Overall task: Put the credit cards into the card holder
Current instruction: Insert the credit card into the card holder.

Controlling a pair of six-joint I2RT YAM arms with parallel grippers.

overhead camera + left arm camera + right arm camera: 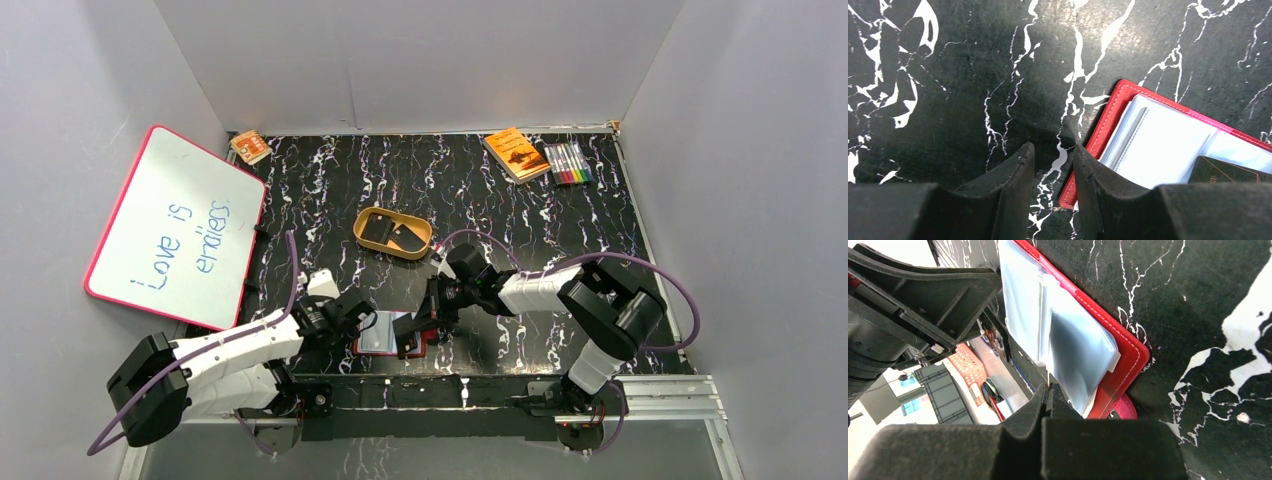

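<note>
Both arms (250, 345) (540, 285) reach low to the open card holder (385, 338): left claw (1053, 150) slightly parted, empty; right claw (1047, 390) closed, load unclear.

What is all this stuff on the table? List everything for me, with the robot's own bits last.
red folding leather-like wallet: one, red with clear pockets, lying open at the near edge, centre
thin black rectangular cards: three seen, black; two in the dish, one over the wallet's pockets
tan oval dish: one, tan, mid-table
orange booklet: one, orange, far right
pack of coloured markers: one, mixed colours, beside the booklet
small orange box: one, orange, far left corner
pink-framed whiteboard: one, white, leaning at the left wall
black marble-patterned table: one, black with white veins
left arm: white and black; jaws apart at the wallet's left edge
right arm: white and black; jaws closed at the wallet's right side
</note>
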